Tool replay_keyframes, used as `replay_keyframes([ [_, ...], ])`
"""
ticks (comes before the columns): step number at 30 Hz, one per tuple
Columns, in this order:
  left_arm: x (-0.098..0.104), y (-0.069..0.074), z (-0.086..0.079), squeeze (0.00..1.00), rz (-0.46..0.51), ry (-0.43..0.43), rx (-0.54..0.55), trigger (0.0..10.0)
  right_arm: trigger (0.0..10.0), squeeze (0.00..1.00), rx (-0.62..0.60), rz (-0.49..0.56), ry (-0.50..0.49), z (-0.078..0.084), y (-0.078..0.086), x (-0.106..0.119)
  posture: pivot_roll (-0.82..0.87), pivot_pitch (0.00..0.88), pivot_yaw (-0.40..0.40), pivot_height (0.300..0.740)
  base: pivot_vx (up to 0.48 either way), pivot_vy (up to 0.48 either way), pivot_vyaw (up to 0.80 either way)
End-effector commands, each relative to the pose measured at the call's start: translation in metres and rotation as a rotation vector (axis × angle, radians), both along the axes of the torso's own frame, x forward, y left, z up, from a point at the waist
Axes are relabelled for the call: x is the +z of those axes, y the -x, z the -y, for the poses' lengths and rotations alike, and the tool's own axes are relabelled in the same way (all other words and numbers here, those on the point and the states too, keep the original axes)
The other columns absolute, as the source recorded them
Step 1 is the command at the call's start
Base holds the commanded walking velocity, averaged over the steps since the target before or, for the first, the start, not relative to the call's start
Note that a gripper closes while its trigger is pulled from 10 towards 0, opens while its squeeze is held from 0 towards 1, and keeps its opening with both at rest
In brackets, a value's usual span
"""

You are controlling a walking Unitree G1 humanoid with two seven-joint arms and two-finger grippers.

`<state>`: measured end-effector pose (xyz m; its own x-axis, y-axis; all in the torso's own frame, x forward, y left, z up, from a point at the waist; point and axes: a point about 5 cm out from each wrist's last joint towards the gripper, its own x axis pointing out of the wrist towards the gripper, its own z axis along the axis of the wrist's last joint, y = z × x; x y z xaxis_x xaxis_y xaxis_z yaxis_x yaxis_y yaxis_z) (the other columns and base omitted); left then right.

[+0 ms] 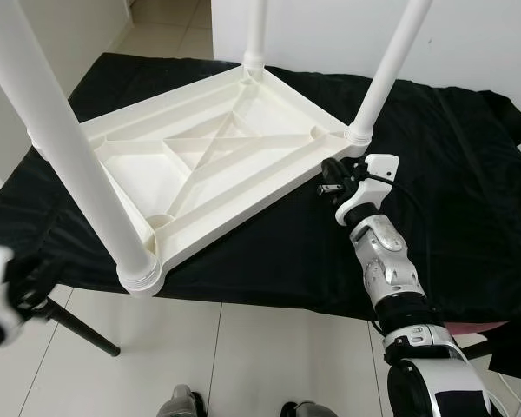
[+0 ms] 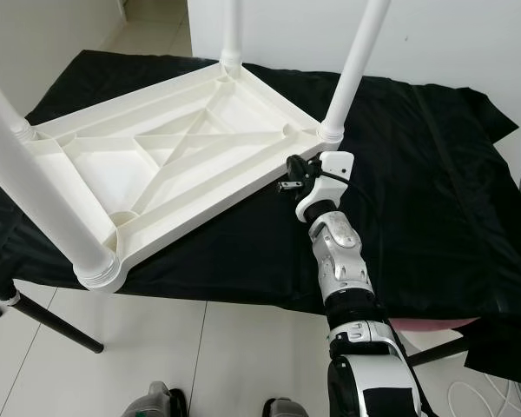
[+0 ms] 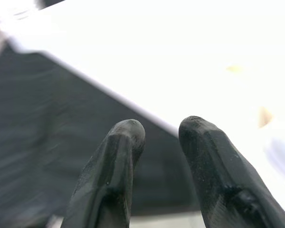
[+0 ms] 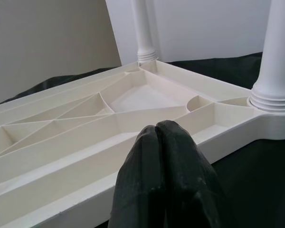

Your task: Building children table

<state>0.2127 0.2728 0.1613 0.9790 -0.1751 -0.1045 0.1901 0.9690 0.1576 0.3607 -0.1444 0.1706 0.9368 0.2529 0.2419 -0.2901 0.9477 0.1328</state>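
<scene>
Black cloth (image 1: 451,200) drapes the work surface, which stands on white floor tiles (image 1: 243,356); we list the contents from the centre outward.

Item 1: white plastic children's table (image 1: 200,165), upside down on the cloth, ribbed underside facing up with diagonal cross-braces. It sits toward our left and far side, its near corner overhanging the cloth edge.

Item 2: 4 white round legs standing upward from the corner sockets. We note the near leg (image 1: 69,148), the far leg (image 1: 255,35), the right-hand leg (image 1: 386,74) and a left one (image 2: 4,109) partly cut by the frame.

Item 3: right gripper (image 1: 328,184), hovering over the cloth just beside the table's long right edge, near the right-hand leg's socket. Its fingers (image 4: 166,171) are pressed together with nothing between them.

Item 4: left gripper (image 3: 162,137), low at our left near the cloth's edge, fingers slightly spread, holding nothing; the view is blurred.

Item 5: black stand leg (image 1: 78,330) on the tiles below.
</scene>
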Motion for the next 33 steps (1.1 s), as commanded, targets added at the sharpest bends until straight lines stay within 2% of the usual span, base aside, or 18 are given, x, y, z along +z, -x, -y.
replay_keyframes([
  [1,-0.005,-0.003,0.006,0.00,0.001,0.007,0.023,10.0,10.0,0.00,-0.013,0.003,-0.007,0.002,0.002,-0.002,0.05,0.090,0.004,0.740,0.000,0.000,0.00],
  [11,-0.015,-0.010,0.039,0.00,-0.006,0.081,-0.075,10.0,10.0,0.00,-0.023,0.004,-0.010,0.004,0.002,-0.002,0.03,0.081,0.006,0.740,0.000,0.000,0.00],
  [14,-0.019,-0.015,0.065,0.00,-0.002,0.127,-0.142,10.0,10.0,0.00,-0.021,0.005,-0.008,0.003,0.002,-0.002,0.03,0.080,0.002,0.740,0.000,0.000,0.00],
  [15,-0.019,-0.015,0.065,0.00,-0.002,0.127,-0.142,10.0,10.0,0.00,-0.021,0.005,-0.008,0.003,0.002,-0.002,0.03,0.080,0.002,0.740,0.000,0.000,0.00],
  [17,-0.020,-0.018,0.079,0.00,0.002,0.134,-0.185,10.0,10.0,0.00,-0.019,0.006,-0.007,0.002,0.002,-0.001,0.03,0.080,0.002,0.740,0.000,0.000,0.00],
  [19,-0.019,-0.024,0.100,0.00,0.014,0.152,-0.251,10.0,10.0,0.00,-0.018,0.007,-0.006,0.002,0.002,-0.001,0.02,0.079,0.003,0.740,0.000,0.000,0.00],
  [21,-0.019,-0.024,0.100,0.00,0.014,0.152,-0.251,10.0,10.0,0.00,-0.018,0.007,-0.006,0.002,0.002,-0.001,0.02,0.079,0.003,0.740,0.000,0.000,0.00],
  [25,-0.014,-0.035,0.138,0.00,0.043,0.213,-0.354,10.0,10.0,0.00,-0.028,0.010,-0.003,0.005,0.002,0.000,0.00,0.078,0.009,0.740,0.000,0.000,0.00],
  [26,-0.014,-0.035,0.138,0.00,0.043,0.213,-0.354,10.0,10.0,0.00,-0.028,0.010,-0.003,0.005,0.002,0.000,0.00,0.078,0.009,0.740,0.000,0.000,0.00],
  [27,-0.012,-0.038,0.148,0.00,0.049,0.227,-0.383,10.0,10.0,0.00,-0.036,0.013,-0.002,0.006,0.002,0.001,-0.01,0.080,0.017,0.740,0.000,0.000,0.00],
  [29,-0.012,-0.038,0.148,0.00,0.049,0.227,-0.383,10.0,10.0,0.00,-0.036,0.013,-0.002,0.006,0.002,0.001,-0.01,0.080,0.017,0.740,0.000,0.000,0.00],
  [31,-0.010,-0.043,0.166,0.00,0.059,0.249,-0.433,10.0,10.0,0.00,-0.058,0.019,-0.003,0.010,0.003,0.002,-0.02,0.084,0.025,0.740,0.000,0.000,0.00],
  [32,-0.010,-0.043,0.166,0.00,0.059,0.249,-0.433,10.0,10.0,0.00,-0.058,0.019,-0.003,0.010,0.003,0.002,-0.02,0.084,0.025,0.740,0.000,0.000,0.00],
  [33,-0.007,-0.046,0.176,0.00,0.063,0.267,-0.459,10.0,10.0,0.00,-0.074,0.020,-0.005,0.013,0.004,0.001,-0.03,0.087,0.029,0.740,0.000,0.000,0.00],
])
